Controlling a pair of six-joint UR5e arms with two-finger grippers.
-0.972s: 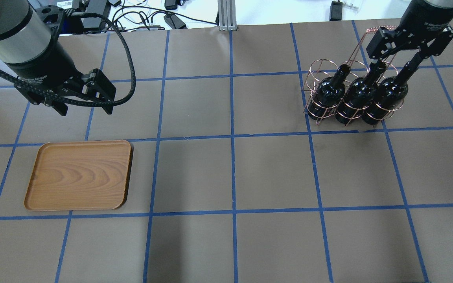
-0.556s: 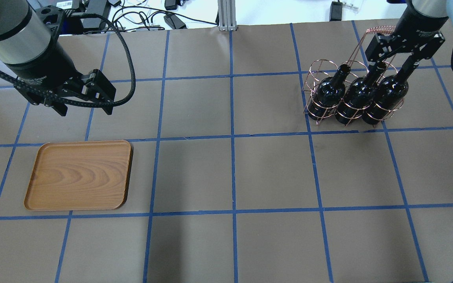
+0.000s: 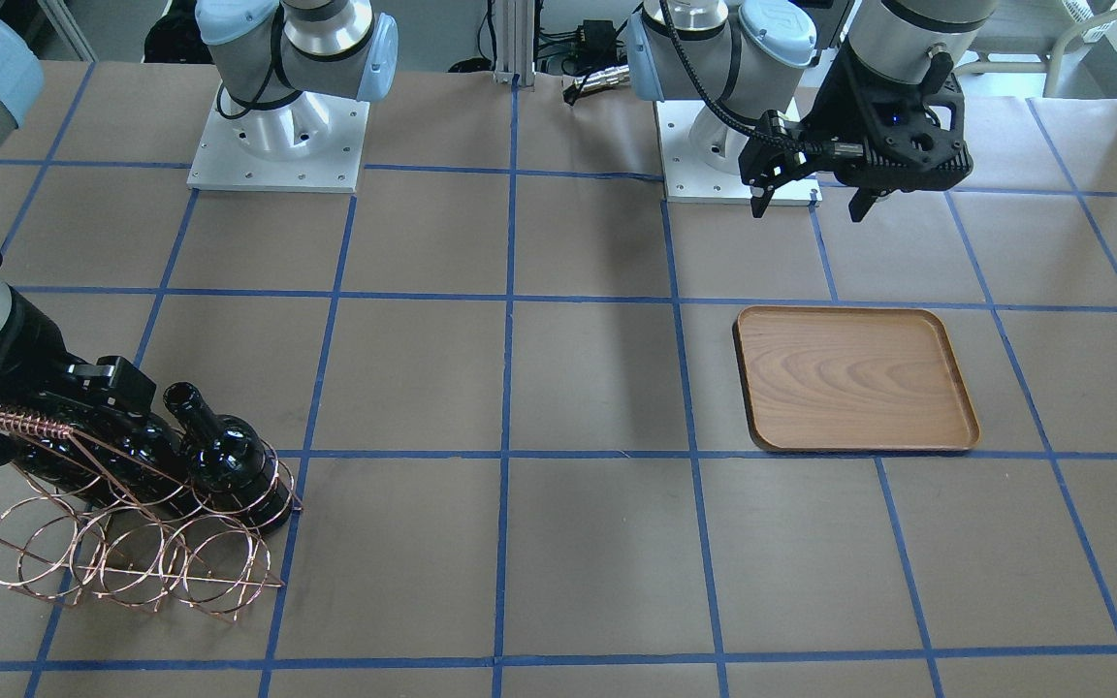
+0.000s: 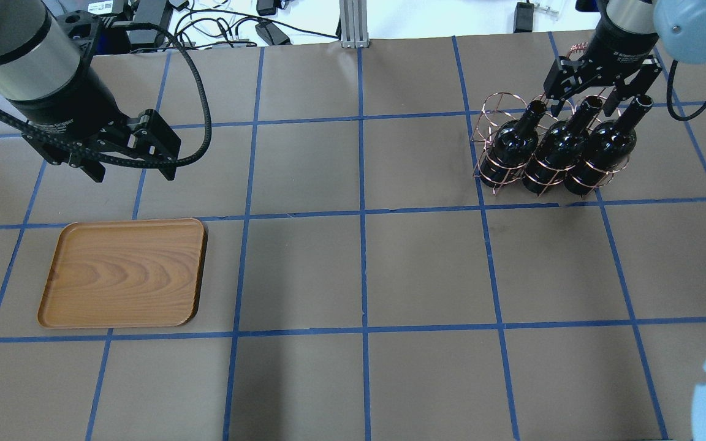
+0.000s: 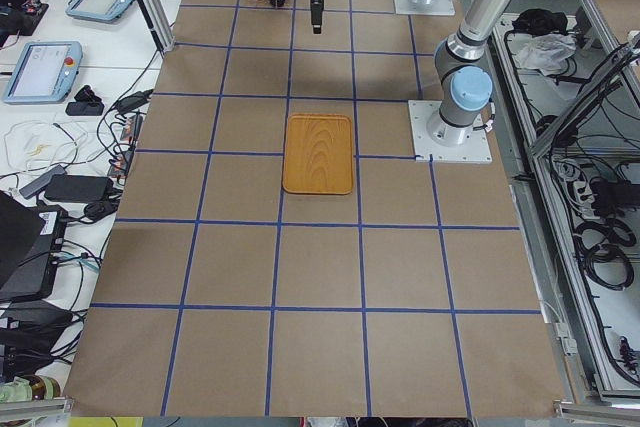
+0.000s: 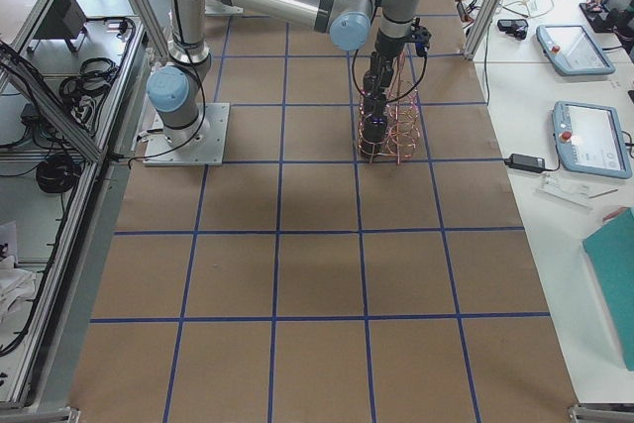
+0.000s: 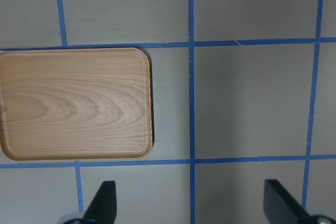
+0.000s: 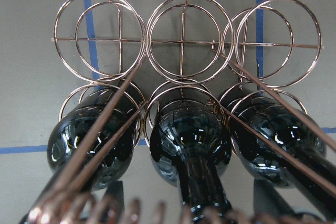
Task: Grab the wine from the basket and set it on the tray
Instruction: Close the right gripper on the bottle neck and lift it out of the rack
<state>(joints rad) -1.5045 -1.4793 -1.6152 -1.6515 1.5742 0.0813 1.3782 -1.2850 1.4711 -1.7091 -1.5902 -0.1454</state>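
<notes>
Where the middle wine stands upright in the basket, neck up, open right fingers straddle it, the handle close alongside. Left fingers gape well away from the basket.

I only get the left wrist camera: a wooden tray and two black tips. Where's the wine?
Observer: Three black bottles stand in a copper wire basket on the robot's right side of the table, well away from the tray.
Operator: Is anything holding one?
Observer: Not yet. The right gripper hangs open, a finger on each side of the middle bottle at its neck.
Operator: Is the basket full?
Observer: No. Its row of three rings farther from the robot is empty.
</notes>
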